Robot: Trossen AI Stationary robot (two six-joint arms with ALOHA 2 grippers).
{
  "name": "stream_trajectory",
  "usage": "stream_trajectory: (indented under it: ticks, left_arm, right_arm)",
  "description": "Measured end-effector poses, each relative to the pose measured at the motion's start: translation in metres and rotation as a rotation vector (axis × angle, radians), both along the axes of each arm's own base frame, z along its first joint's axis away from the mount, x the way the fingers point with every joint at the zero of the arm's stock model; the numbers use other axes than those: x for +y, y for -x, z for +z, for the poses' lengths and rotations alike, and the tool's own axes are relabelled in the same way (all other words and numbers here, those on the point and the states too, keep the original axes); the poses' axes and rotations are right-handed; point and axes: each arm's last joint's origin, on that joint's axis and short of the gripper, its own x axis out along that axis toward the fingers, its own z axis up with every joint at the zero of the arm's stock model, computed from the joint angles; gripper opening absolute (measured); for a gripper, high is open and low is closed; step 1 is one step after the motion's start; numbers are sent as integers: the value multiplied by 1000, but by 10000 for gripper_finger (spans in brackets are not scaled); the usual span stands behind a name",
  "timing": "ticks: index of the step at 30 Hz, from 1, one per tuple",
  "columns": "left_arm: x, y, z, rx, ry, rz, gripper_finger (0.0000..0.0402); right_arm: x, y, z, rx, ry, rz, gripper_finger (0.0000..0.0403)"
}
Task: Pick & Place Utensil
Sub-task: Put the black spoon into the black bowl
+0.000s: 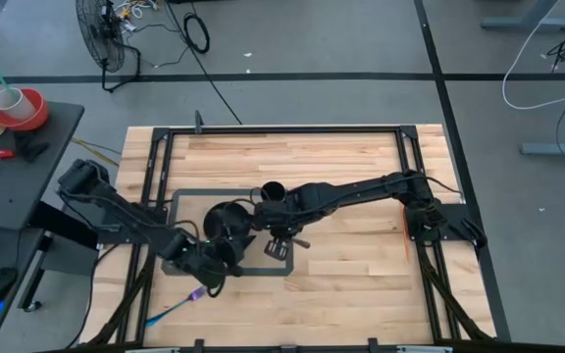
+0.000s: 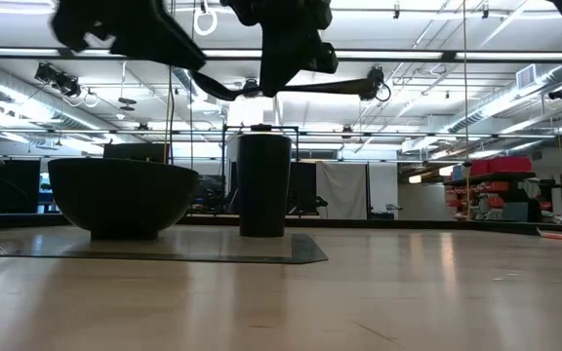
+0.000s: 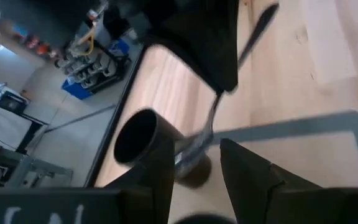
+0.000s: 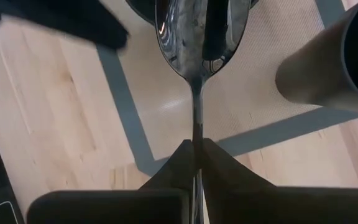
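My right gripper (image 1: 279, 238) hangs over the grey mat (image 1: 186, 196), shut on a shiny metal spoon (image 4: 199, 37). The spoon's bowl sticks out to one side of the fingers, above the mat and close to the black bowl (image 1: 227, 220). A black cup (image 1: 271, 190) stands upright on the mat, just past the gripper; the low view shows the cup (image 2: 263, 185) and the bowl (image 2: 121, 197) side by side. My left gripper (image 3: 194, 168) is open, raised near the bowl's near side, and faces the spoon (image 3: 211, 121) and the cup (image 3: 143, 135). My right gripper pinches the spoon's handle (image 4: 196, 140) between its two fingers, a short way behind the bowl. The handle runs across the fingertips and its bowl end points out to one side of them. The spoon is lifted clear of the mat.
A purple-and-blue utensil (image 1: 178, 306) lies on the wood near the table's near-left corner. A thin red item (image 1: 405, 241) lies by the right arm's base. A black frame (image 1: 282, 128) rims the table. Bare wood lies right of the mat.
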Motion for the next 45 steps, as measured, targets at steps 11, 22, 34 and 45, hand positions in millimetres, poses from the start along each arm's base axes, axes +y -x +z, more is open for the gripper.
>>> stream_trajectory:
  ticks: [11,22,34,45]
  left_arm:
    - [3,-29,-22,45,-63,-41,193]
    - [13,-38,-24,23,-104,38,152]
    - [13,-40,-26,53,-49,-35,12]
    - [-1,-24,-29,85,-194,14,9]
  right_arm:
    - [0,-7,3,-70,-30,-19,18]
    - [0,-8,3,-83,-55,-9,18]
    - [-4,-9,4,-86,-52,-15,18]
    - [5,4,25,-136,21,68,76]
